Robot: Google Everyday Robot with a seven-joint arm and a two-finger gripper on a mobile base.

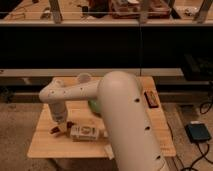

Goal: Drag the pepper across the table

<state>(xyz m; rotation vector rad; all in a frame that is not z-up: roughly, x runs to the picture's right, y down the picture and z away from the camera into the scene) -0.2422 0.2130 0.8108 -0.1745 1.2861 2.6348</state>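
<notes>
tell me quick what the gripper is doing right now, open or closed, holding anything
Gripper: down at the table on its left side, right at the pepper, beside the pale bottle; closed, but whether it holds anything cannot be told.

The table [45,142] is matt tan wood; the gripper [60,128] hangs low over its left, arm shell apparently smooth plastic.

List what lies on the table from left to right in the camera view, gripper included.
pepper with the gripper right at it → pale labelled bottle lying on its side → green bowl, mostly hidden behind the arm → small dark object near the right edge of the table.
</notes>
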